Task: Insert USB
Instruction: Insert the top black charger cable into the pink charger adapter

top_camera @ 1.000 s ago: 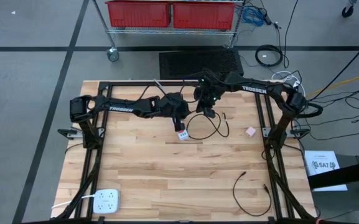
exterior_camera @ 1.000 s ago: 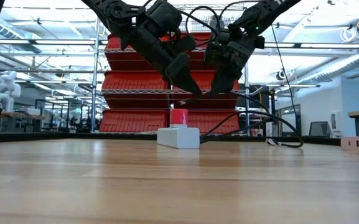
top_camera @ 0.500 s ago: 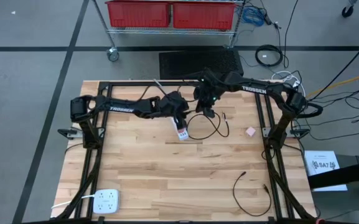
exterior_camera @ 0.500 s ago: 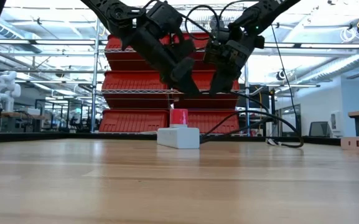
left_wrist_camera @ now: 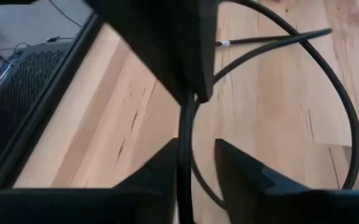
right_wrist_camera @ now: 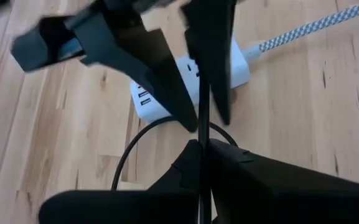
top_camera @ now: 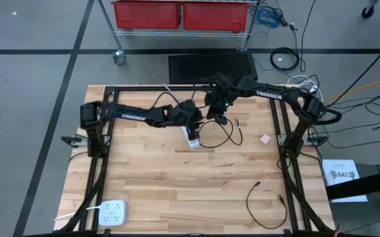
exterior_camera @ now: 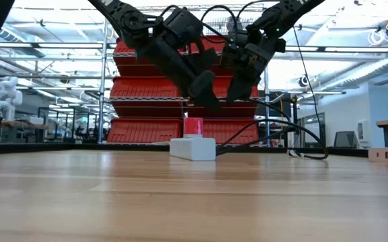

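Note:
A white USB hub (top_camera: 193, 140) lies flat on the wooden table at centre; it also shows in the low view as the hub (exterior_camera: 192, 148) and in the right wrist view as the hub (right_wrist_camera: 241, 68). A black cable (top_camera: 226, 139) loops on the table to its right. My right gripper (right_wrist_camera: 201, 144) hangs above the hub, shut on this cable. My left gripper (left_wrist_camera: 196, 146) stands just beside it, open, with the cable (left_wrist_camera: 184, 130) running between its fingers. I cannot make out the cable's USB plug. My right gripper pinches the black cable (right_wrist_camera: 202, 127) between its two fingers, which slant down from the table's far right. The cable is lifted there, and its loop (right_wrist_camera: 126, 155) sags to the table below. My left gripper has the cable close by one finger (left_wrist_camera: 163, 165); I cannot tell whether it touches.
A braided white cord (right_wrist_camera: 316, 28) leaves the hub. A small pink piece (top_camera: 265, 139) lies at the right, a second black cable (top_camera: 265, 197) near the front right, and a white power strip (top_camera: 112, 212) at the front left. The black frame rails (top_camera: 97, 171) border the table.
My left gripper has come down a little by the cable. It is still beside my right gripper, above the hub. My right gripper has kept still with the cable.

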Motion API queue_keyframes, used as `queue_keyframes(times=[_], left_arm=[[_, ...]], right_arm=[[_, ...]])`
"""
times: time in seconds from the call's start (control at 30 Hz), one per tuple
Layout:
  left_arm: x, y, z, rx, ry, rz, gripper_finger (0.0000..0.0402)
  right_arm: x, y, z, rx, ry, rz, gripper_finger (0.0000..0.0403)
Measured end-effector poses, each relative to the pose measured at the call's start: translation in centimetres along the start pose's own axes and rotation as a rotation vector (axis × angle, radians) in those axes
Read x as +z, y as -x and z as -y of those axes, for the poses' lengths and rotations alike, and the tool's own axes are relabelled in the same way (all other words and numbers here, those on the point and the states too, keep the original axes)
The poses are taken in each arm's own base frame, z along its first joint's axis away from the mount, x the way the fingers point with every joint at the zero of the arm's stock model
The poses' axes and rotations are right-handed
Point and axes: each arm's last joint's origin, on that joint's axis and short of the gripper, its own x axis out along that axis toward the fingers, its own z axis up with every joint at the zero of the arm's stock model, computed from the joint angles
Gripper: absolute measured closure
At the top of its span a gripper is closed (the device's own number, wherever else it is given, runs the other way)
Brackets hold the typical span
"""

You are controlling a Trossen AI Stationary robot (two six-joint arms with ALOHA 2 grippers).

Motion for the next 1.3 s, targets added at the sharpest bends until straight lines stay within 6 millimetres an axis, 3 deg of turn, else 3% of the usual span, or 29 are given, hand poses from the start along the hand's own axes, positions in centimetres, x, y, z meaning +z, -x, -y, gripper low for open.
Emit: queue_keyframes(times=[0.1, 0.33, 0.53, 0.6, 0.83, 1.0, 1.13, 1.3], left_arm=[[0.4, -0.1, 0.2, 0.001, -0.023, 0.006, 0.0366], [1.5, 0.5, -0.2, 0.001, -0.020, 0.037, 0.0370], [2.1, 1.0, -1.8, -0.073, 0.065, 0.106, 0.0371], [2.1, 1.0, -2.2, -0.096, 0.095, 0.125, 0.0393], [2.3, 1.0, -3.3, -0.185, 0.145, 0.205, 0.0399], [2.9, 1.3, -4.0, -0.218, 0.162, 0.279, 0.0399], [3.4, 1.4, -3.9, -0.235, 0.151, 0.331, 0.0399], [3.2, 1.5, -4.3, -0.253, 0.176, 0.419, 0.0399]], right_arm=[[-0.1, 0.0, -0.1, 0.008, -0.006, -0.012, 0.0403], [-0.3, 0.5, -0.4, 0.005, 0.014, -0.023, 0.0403], [0.2, 3.4, -1.4, -0.086, 0.075, 0.039, 0.0402], [0.3, 4.6, -1.9, -0.106, 0.091, 0.074, 0.0397], [0.4, 8.6, -3.7, -0.194, 0.096, 0.173, 0.0345], [0.4, 9.9, -4.8, -0.198, 0.099, 0.219, 0.0309], [0.5, 10.3, -5.1, -0.179, 0.109, 0.251, 0.0292], [0.0, 9.3, -5.0, -0.111, 0.127, 0.331, 0.0287]])
